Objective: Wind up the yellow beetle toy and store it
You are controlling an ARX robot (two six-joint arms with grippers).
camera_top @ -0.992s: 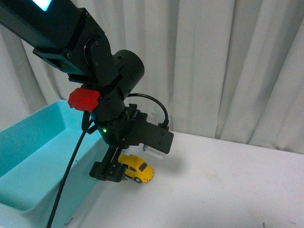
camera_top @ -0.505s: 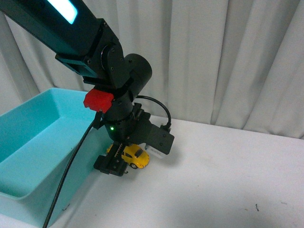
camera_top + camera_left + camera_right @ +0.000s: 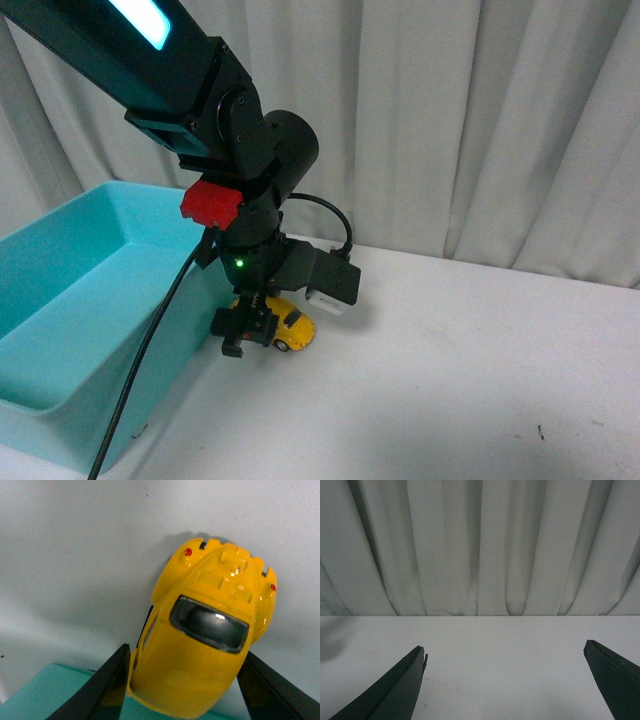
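Observation:
The yellow beetle toy [image 3: 292, 327] is a small glossy car sitting on the white table just beside the turquoise bin. My left gripper [image 3: 252, 330] is shut on it from above, and its black body hides most of the car in the front view. In the left wrist view the yellow beetle toy [image 3: 205, 630] fills the frame between my two dark fingers [image 3: 97, 690], its dark window and red lamps facing the camera. My right gripper [image 3: 507, 680] stands open over bare table with nothing between its fingers; it is out of the front view.
A turquoise bin [image 3: 60, 300] stands at the left of the table, its near wall close to the left gripper. The bin's rim [image 3: 50, 690] also shows under the car. White curtains [image 3: 480, 130] hang behind the table [image 3: 470, 380].
The left arm has closed its gripper on the toy beside the bin over the last second. The gripper has turned so its fingers now appear narrower, with the car low at the table.

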